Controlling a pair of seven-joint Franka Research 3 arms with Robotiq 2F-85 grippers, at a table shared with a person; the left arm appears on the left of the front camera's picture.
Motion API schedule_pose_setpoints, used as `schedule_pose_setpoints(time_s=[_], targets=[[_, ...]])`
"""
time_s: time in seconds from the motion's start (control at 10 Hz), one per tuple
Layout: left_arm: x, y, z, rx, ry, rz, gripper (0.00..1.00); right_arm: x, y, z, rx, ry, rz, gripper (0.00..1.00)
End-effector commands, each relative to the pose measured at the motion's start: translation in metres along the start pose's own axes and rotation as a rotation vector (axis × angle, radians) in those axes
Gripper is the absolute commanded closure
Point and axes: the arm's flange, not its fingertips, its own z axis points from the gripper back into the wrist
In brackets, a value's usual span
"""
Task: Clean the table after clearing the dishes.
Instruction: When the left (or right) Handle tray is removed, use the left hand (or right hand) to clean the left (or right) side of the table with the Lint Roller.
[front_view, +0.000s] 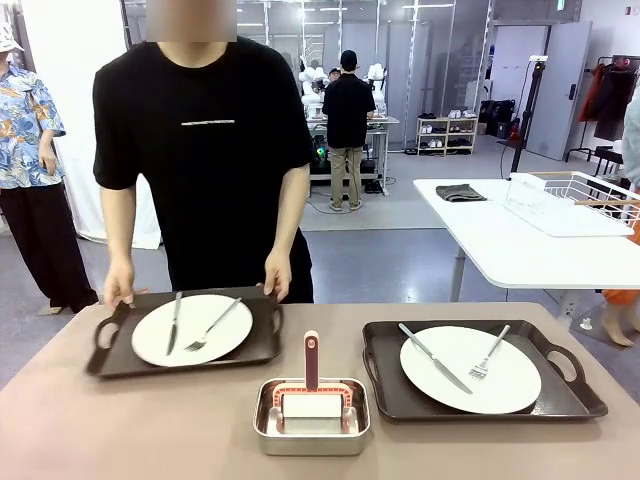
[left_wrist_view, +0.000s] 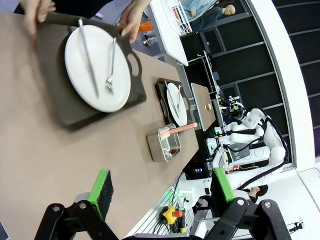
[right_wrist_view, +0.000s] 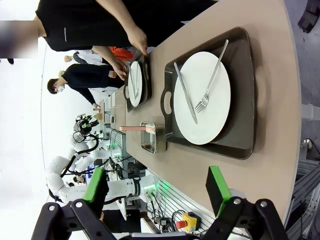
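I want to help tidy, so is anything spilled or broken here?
No, nothing stands out. The left plate lies flat on the left tray, the right plate on the right tray, each with knife and fork.

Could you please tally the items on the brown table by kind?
Trays: 2
White plates: 2
Knives: 2
Forks: 2
Steel pan: 1
Pink-handled tool: 1
Total: 10

table (front_view: 150, 430) edges cut off, pan (front_view: 311, 445) contents unclear
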Motion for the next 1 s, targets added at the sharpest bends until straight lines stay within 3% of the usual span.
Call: schedule_pose_setpoints(time_s=[0.0, 0.9], targets=[[-0.0003, -0.0006, 0.0017, 0.0, -0.004, -0.002, 0.0, 0.0012, 0.0031, 0.0, -0.005, -0.003, -0.008, 0.0], [-0.0003, -0.0006, 0.0017, 0.0, -0.004, -0.002, 0.0, 0.0012, 0.0031, 0.0, -0.005, -0.003, -0.008, 0.0]])
